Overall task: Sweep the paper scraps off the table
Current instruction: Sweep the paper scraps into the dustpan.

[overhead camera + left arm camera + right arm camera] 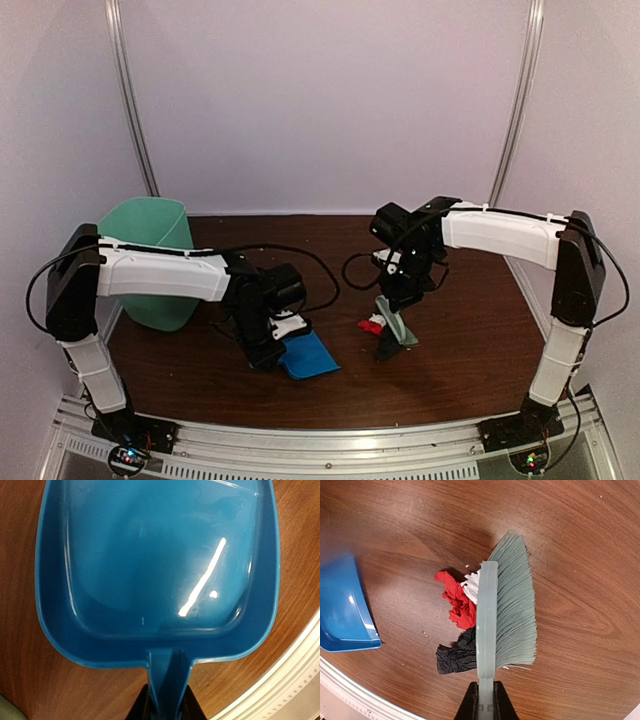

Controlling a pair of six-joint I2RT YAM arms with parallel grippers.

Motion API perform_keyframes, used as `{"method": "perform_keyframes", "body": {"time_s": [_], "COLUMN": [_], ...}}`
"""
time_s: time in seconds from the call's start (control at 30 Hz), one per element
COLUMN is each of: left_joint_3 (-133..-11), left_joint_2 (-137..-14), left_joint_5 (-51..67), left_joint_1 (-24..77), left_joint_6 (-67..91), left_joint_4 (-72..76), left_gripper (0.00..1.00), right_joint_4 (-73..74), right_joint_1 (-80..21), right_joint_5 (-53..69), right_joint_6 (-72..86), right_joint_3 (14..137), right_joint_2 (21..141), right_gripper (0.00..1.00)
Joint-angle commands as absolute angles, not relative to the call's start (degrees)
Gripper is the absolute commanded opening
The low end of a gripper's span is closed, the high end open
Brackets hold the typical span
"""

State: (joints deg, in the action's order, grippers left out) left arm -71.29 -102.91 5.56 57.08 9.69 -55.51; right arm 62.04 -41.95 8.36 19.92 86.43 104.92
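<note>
My left gripper [167,705] is shut on the handle of the blue plastic dustpan [155,565], which lies on the wood-grain table [20,630]; the pan looks empty. The dustpan [308,355] shows near the table's front middle. My right gripper [486,700] is shut on the handle of the pale green hand brush [507,610], bristles on the table. Against the brush's left side lie paper scraps: a red one [457,597], a white one [471,586] and a black one [455,655]. The red scrap [371,325] lies right of the dustpan, apart from it.
A mint-green bin [150,260] stands at the table's left rear, beside my left arm. The silver frame edge [330,440] runs along the front. The dustpan's lip [342,615] shows at the left of the right wrist view.
</note>
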Motion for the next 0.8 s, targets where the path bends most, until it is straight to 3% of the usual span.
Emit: {"method": "perform_keyframes", "body": {"time_s": [0.0,0.77], "left_joint_3": [-72.9,-74.2], "left_joint_2": [-103.4,-105.7], "left_joint_5": [5.6,7.8], "left_joint_1": [56.8,56.8], "left_joint_6": [7.8,7.1], "left_joint_4": [-55.8,-56.6], "left_gripper": [0.00,0.00], "right_joint_4": [61.8,59.8], "right_joint_1": [-43.3,-45.7], "right_joint_5": [14.0,21.2], "right_joint_6": [18.7,20.2], "right_joint_3": [87.3,87.7], "right_joint_2": [108.2,108.0], "right_gripper": [0.00,0.00]}}
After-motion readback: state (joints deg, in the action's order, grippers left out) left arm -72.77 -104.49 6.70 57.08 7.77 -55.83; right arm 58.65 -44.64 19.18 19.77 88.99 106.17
